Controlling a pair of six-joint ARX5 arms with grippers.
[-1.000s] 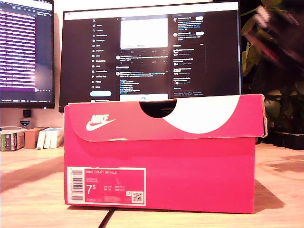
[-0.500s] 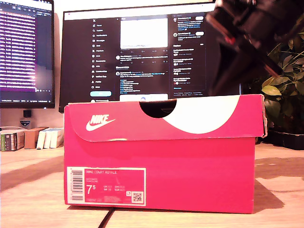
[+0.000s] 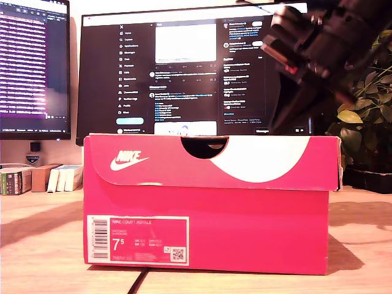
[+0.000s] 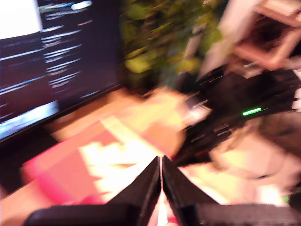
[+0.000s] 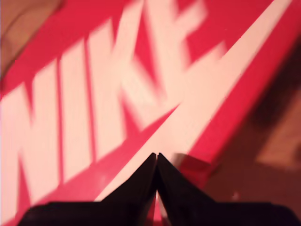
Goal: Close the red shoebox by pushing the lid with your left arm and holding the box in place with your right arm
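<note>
Shoebox [image 3: 206, 205] on desk [image 3: 43, 245], lid [image 5: 108, 94] directly beneath second end effector [image 5: 157, 157], long axis running away from it; both end effectors, first [image 4: 161, 162] included, pinched narrow, empty.

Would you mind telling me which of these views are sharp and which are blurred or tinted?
Exterior view: the red shoebox and monitor are sharp under a warm pinkish cast, while an arm at that view's upper right is smeared. First wrist view: heavy motion blur throughout; only my first gripper reads cleanly. Second wrist view: the lid's lettering is close and soft.
</note>
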